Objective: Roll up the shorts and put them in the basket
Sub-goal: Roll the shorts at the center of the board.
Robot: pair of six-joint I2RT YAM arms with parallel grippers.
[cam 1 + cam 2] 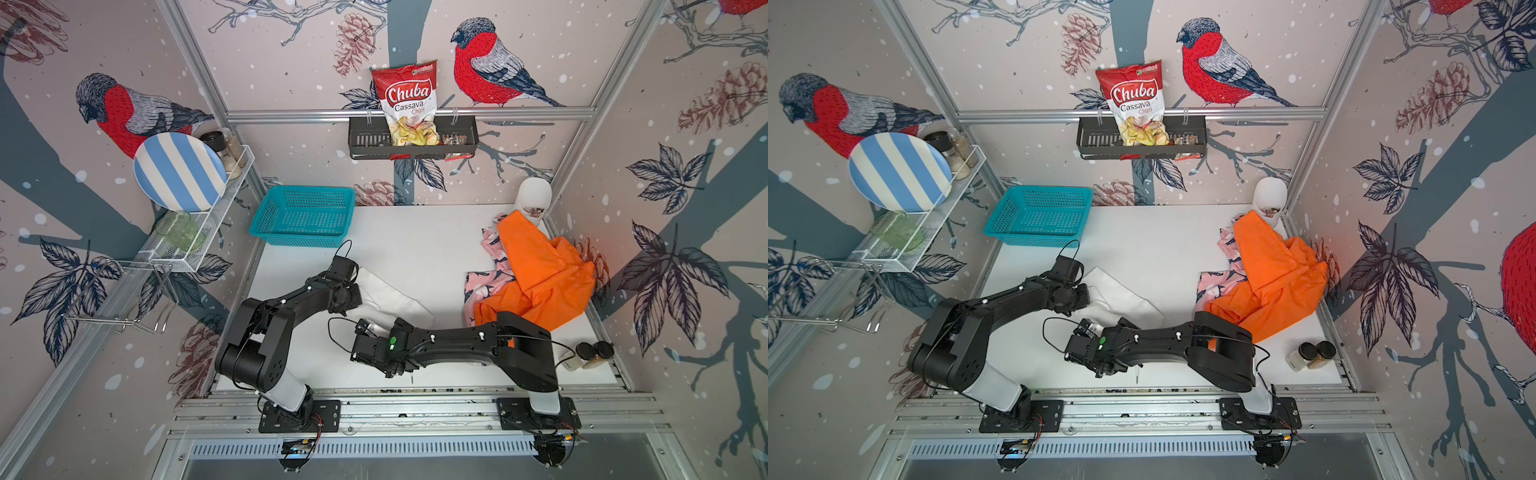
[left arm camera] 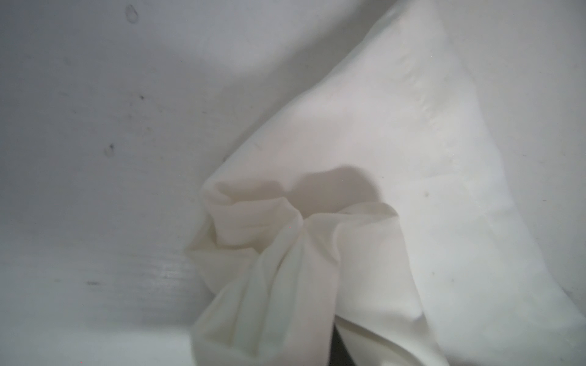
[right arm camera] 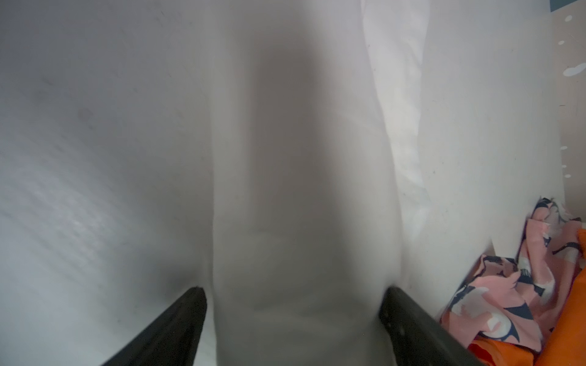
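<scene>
Centrally on the tabletop [image 1: 415,249] lie the white shorts [image 1: 390,297], partly folded; the left arm [image 1: 291,301] reaches their left end, where the left wrist view shows the cloth gathered into a bunch pinched by the left jaws. The right jaws stand released, one finger [image 3: 171,329] on each side of a raised ridge of the same shorts. Orange shorts [image 1: 540,274] lie heaped over pink shorts [image 1: 486,282] by the right wall, well apart.

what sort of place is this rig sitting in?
Probably a staged robot test cell dressed as a home corner, not a real room: an aluminium frame lined with bird wallpaper, a striped plate and chips bag as props, and white shorts laid out.
</scene>
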